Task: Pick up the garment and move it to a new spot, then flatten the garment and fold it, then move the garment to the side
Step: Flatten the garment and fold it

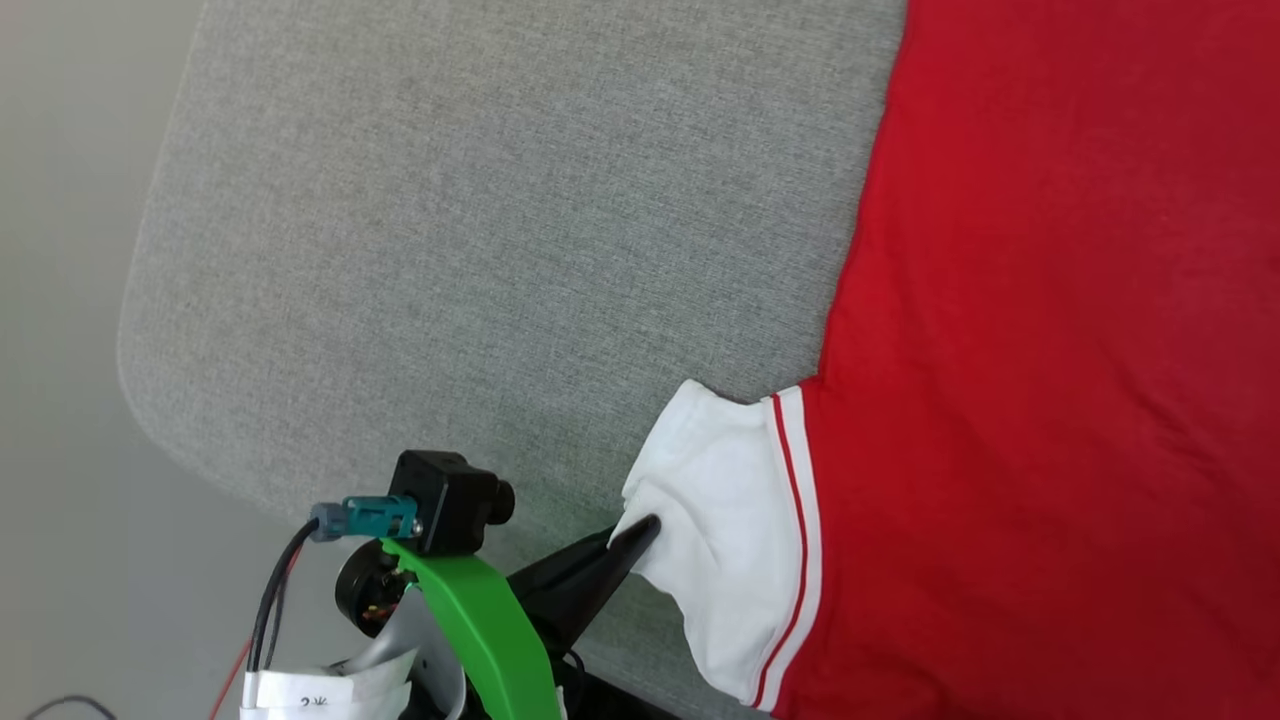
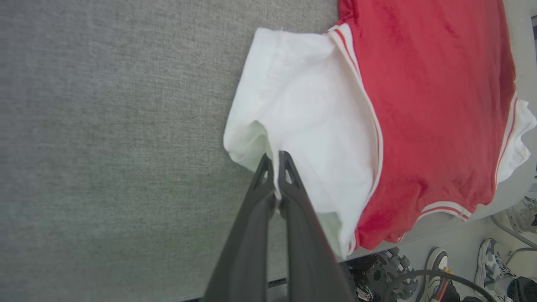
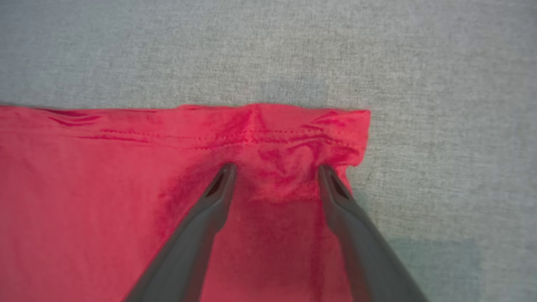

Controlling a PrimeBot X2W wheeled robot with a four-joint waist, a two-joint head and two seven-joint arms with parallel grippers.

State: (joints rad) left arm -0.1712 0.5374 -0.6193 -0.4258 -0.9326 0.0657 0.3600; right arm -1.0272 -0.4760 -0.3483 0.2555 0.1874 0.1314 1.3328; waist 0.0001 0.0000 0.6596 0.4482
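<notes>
While the garment lies spread on the grey cloth-covered table, its red body covers the right side of the head view and its white sleeve, edged with red-and-white stripe trim, points out toward the bare part of the table. The sleeve's open end is slightly rumpled near the table's near edge.

At that cuff the left gripper has its two dark fingers pressed together, with a thin fold of the white cloth pinched between the tips. The right gripper is spread as wide as it goes, both fingertips set down on the red cloth just inside the stitched hem near a corner; the cloth between them is wrinkled, and nothing is clasped.

Past the table's edge, shoes stand on the floor in the left wrist view.
</notes>
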